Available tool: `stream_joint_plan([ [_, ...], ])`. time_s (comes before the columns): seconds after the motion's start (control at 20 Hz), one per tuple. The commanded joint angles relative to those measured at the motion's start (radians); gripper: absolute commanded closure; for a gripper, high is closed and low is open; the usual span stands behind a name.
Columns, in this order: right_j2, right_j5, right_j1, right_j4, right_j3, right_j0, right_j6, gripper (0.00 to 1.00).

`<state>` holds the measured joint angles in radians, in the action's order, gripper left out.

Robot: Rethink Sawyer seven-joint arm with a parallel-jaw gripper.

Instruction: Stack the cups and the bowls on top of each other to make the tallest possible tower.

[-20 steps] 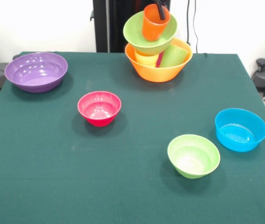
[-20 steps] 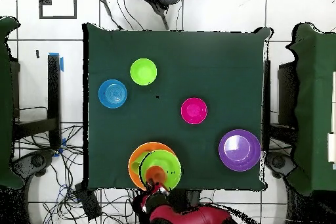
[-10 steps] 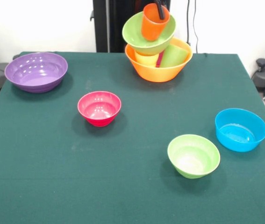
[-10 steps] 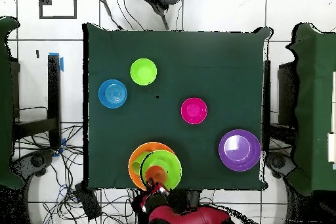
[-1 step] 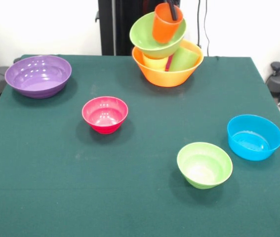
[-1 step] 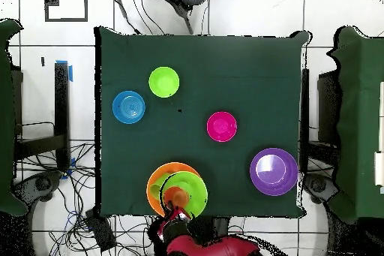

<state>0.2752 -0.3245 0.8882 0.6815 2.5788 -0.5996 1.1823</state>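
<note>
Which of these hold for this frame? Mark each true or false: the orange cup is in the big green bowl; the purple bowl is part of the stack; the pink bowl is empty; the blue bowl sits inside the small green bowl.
1. The orange cup is in the big green bowl, with a gripper finger inside the cup. True.
2. The purple bowl is part of the stack. False: it sits alone on the table, apart from the orange bowl.
3. The pink bowl is empty. True.
4. The blue bowl sits inside the small green bowl. False: they stand side by side, apart.
</note>
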Motion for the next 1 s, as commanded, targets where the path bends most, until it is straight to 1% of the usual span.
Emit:
stream_joint_plan([
  [0.05,-0.006,-0.05,-0.036,0.019,-0.095,0.064,0.172,1.0],
  [0.25,-0.025,-0.068,-0.032,0.031,-0.106,0.075,0.163,1.0],
  [0.3,-0.022,-0.066,-0.032,0.042,-0.111,0.063,0.159,1.0],
  [0.4,-0.027,-0.071,-0.029,0.052,-0.115,0.059,0.154,1.0],
  [0.85,-0.055,-0.079,-0.032,0.059,-0.131,0.073,0.135,1.0],
  [1.0,-0.043,-0.068,-0.027,0.064,-0.131,0.064,0.137,1.0],
])
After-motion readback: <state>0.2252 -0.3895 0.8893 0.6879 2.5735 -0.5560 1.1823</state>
